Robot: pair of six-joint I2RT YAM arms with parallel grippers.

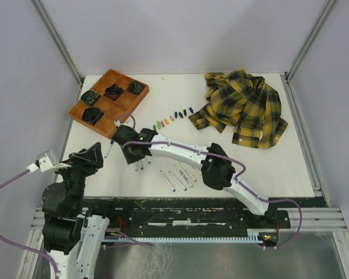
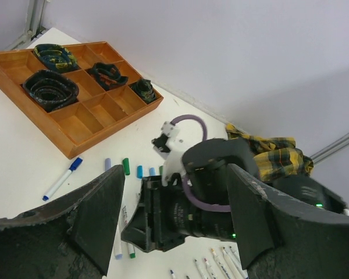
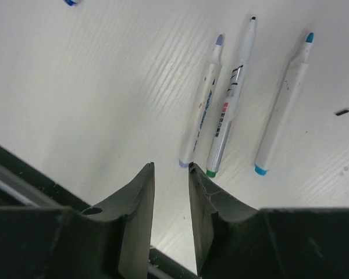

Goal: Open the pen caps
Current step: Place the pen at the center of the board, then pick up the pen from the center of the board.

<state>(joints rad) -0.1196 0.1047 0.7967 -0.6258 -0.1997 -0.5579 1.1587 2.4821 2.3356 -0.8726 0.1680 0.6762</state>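
Nearest us, at the bench's near left corner, the left gripper [image 2: 174,192] hangs with its jaws spread wide and nothing between them, facing the other arm's wrist.

A little farther in, the right gripper [image 3: 170,174] hovers low over the white, finely ribbed bench [image 3: 75,87]. Its jaws stand a narrow slit apart, and they're empty.

Just past its fingertips lie three bare markers [image 3: 232,93], slim white printed plastic barrels side by side. Their felt tips show grey-blue, black and teal, with no cap on any of them. Off to the right, a fan of uncapped markers [image 1: 185,175] rests on the bench as well.

Left of the right gripper lies a blue-capped marker [image 2: 61,180], and that cap is on. By my reckoning it's the only one in view left to pull, so the job looks nearly done.

Farther back, the pen caps [image 1: 171,118] sit in a tidy diagonal row between tray and shirt. They're stubby glossy cylinders in green, purple, pink, blue and black.

At the far left is the wooden tray [image 2: 87,125], with square compartments, some holding dark coiled rolls. At the far right lies a crumpled yellow plaid shirt [image 1: 244,107], soft and heaped.
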